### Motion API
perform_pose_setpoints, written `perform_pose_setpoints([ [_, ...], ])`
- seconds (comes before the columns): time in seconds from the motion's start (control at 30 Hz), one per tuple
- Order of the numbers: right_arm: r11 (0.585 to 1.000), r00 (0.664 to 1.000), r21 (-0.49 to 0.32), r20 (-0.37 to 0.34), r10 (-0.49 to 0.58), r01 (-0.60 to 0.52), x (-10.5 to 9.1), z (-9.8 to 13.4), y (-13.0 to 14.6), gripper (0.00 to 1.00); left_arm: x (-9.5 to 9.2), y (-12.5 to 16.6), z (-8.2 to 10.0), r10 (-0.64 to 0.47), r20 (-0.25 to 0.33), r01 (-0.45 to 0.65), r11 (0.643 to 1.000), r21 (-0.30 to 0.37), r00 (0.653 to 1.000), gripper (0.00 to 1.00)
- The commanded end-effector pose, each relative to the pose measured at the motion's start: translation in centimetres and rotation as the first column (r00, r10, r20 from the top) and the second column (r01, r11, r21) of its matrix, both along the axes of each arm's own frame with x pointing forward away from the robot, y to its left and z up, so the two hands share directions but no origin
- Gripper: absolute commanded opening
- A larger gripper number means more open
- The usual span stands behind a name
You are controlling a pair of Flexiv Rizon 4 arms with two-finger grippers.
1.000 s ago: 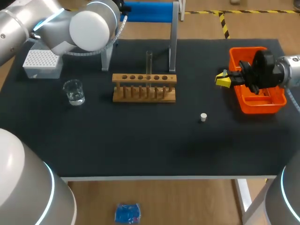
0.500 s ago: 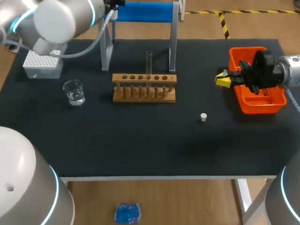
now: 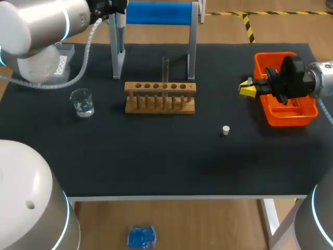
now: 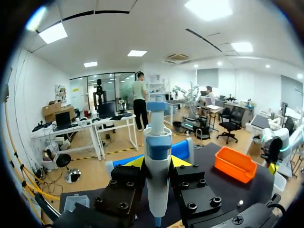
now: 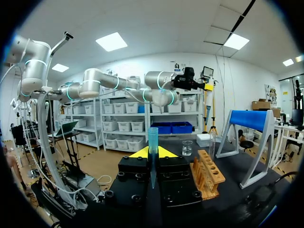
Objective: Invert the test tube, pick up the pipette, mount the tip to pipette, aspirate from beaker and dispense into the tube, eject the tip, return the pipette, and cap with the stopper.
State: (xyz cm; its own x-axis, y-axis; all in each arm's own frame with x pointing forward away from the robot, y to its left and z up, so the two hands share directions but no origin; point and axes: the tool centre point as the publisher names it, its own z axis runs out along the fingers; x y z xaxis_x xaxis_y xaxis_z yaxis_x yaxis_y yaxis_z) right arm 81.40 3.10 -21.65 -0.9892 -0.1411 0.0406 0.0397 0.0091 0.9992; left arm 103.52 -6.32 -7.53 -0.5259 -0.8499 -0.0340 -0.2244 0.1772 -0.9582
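The right end effector (image 5: 152,153) grips a blue pipette tip (image 5: 152,135) beside the wooden rack (image 5: 209,173).

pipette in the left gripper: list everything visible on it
The pipette looks like white plastic: a slim barrel, a blue collar high up, a narrower neck, a blue cap and a small blue nose at the lower end. It stands upright, cap up, clamped mid-barrel between the fingers of the left gripper. In the head view it hangs beside the left post of the blue-topped stand, off the table and touching nothing else.
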Motion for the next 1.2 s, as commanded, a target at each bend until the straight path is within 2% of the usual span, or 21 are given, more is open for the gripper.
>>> perform_pose_setpoints([
  [0.03,1.000,1.000,-0.002,-0.001,0.002,-0.002,0.0,0.1,-0.1,0.00,-3.3,1.5,1.3,-0.262,-0.056,0.261,0.965,-0.027,0.963,0.00],
  [0.1,1.000,1.000,-0.002,-0.001,0.002,-0.002,0.0,0.1,-0.1,0.00,-4.2,1.4,1.4,-0.327,-0.070,0.326,0.945,-0.019,0.942,0.00],
  [0.13,1.000,1.000,-0.002,-0.001,0.002,-0.002,0.0,0.1,-0.1,0.00,-4.8,1.4,1.3,-0.354,-0.081,0.356,0.935,0.006,0.932,0.00],
  [0.17,1.000,1.000,-0.002,-0.001,0.002,-0.002,0.0,0.1,-0.1,0.00,-5.2,1.4,1.2,-0.339,-0.100,0.344,0.938,0.035,0.935,0.00],
  [0.9,1.000,1.000,-0.002,-0.001,0.002,-0.002,0.0,0.1,-0.1,0.00,-5.2,1.4,1.2,-0.339,-0.100,0.344,0.938,0.035,0.935,0.00],
  [1.07,1.000,1.000,-0.002,-0.001,0.002,-0.002,0.0,0.1,-0.1,0.00,-7.2,0.1,2.7,-0.450,-0.038,0.451,0.890,0.060,0.892,0.00],
  [1.17,1.000,1.000,-0.002,-0.001,0.002,-0.002,0.0,0.1,-0.1,0.00,-8.5,-0.4,3.9,-0.504,-0.048,0.507,0.859,0.078,0.862,0.00],
  [1.2,1.000,1.000,-0.002,-0.001,0.002,-0.002,0.0,0.1,-0.1,0.00,-9.0,-0.8,4.3,-0.520,-0.033,0.521,0.850,0.078,0.853,0.00],
])
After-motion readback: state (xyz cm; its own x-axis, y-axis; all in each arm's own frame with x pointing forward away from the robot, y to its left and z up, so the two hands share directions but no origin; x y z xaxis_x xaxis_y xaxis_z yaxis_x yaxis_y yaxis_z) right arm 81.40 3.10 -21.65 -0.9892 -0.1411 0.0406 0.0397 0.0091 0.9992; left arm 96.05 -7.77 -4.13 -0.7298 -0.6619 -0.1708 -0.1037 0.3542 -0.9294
